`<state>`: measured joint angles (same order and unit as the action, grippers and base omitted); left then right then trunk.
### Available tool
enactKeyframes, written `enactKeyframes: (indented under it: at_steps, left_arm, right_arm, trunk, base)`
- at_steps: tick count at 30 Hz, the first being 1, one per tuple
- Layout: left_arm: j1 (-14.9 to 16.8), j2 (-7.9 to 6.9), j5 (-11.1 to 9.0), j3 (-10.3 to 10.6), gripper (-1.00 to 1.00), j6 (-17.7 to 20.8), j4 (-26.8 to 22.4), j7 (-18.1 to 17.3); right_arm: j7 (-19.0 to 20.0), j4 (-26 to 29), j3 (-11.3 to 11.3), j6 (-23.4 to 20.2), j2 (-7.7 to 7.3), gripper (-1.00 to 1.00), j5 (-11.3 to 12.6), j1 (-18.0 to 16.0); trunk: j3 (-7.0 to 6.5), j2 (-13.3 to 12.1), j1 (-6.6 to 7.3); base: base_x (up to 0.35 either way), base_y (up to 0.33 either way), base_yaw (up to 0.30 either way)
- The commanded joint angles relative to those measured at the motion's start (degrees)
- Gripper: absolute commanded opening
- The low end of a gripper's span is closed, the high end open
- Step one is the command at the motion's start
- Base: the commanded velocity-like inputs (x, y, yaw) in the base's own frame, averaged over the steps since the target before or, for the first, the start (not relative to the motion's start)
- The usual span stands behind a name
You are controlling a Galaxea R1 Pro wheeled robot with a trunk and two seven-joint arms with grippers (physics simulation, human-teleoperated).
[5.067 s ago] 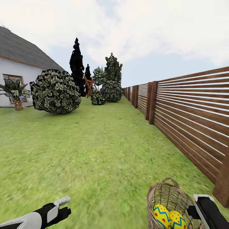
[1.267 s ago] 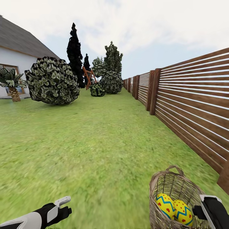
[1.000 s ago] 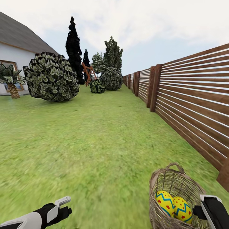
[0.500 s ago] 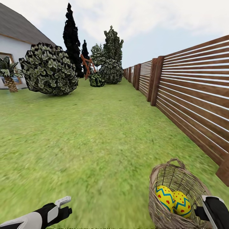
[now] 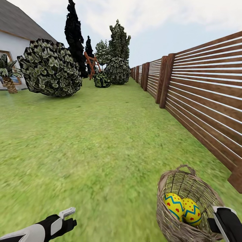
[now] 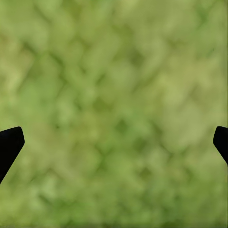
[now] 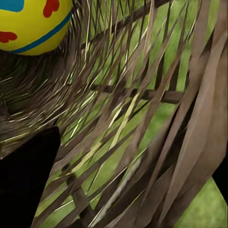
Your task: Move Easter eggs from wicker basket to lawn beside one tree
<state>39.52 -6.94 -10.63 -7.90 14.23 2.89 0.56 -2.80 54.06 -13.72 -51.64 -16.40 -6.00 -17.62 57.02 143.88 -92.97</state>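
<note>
Head view: wicker basket (image 5: 188, 205) sat low at the right, near the slatted fence (image 5: 201, 97), above the lawn (image 5: 101, 141). Two Easter eggs (image 5: 183, 206) lay touching inside it. Right gripper (image 5: 226, 222) was at the basket's near rim. Left gripper (image 5: 65, 220) hung over grass at lower left. Bushes (image 5: 50, 69), dark tree (image 5: 74, 32) and house (image 5: 13, 43) stood far off.

Left wrist view: blurred grass; dark fingertips (image 6: 9, 147) sat wide apart, nothing between.

Right wrist view: basket weave (image 7: 137, 123) lay between dark fingers (image 7: 28, 180), clamped on the wall; one egg (image 7: 33, 23) sat inside.
</note>
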Motion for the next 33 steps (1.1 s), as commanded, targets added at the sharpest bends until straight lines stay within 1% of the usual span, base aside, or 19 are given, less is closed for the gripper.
enactKeyframes:
  at_steps: [1, 9, 17, 33]
  left_arm:
    - [0.1, -0.01, -0.3, -0.4, 1.00, 0.1, 0.1, 0.1]
    - [0.0, -0.07, -0.3, -0.4, 1.00, 0.0, 0.1, 0.1]
    - [0.1, -0.09, -0.4, -0.4, 1.00, 0.1, 0.1, 0.1]
    - [0.1, -0.09, -0.4, -0.4, 1.00, 0.1, 0.1, 0.1]
  right_arm:
    - [0.3, 0.1, 0.0, -0.3, 0.04, -1.00, 0.0, 0.0]
    - [0.3, 0.0, 0.1, -0.3, 0.22, -1.00, -0.1, 0.0]
    - [0.3, -0.4, 0.4, -0.3, 0.73, -1.00, -0.2, 0.0]
    - [0.3, -0.6, 0.4, -0.3, 0.93, -1.00, -0.2, 0.0]
  trunk:
    - [0.06, 0.0, 0.01]
    - [0.06, 0.0, 0.01]
    - [0.06, 0.0, 0.01]
    - [0.06, 0.0, 0.01]
  base:
    - [0.000, 0.000, 0.000]
    - [0.000, 0.000, 0.000]
    - [0.000, 0.000, 0.000]
    - [0.000, 0.000, 0.000]
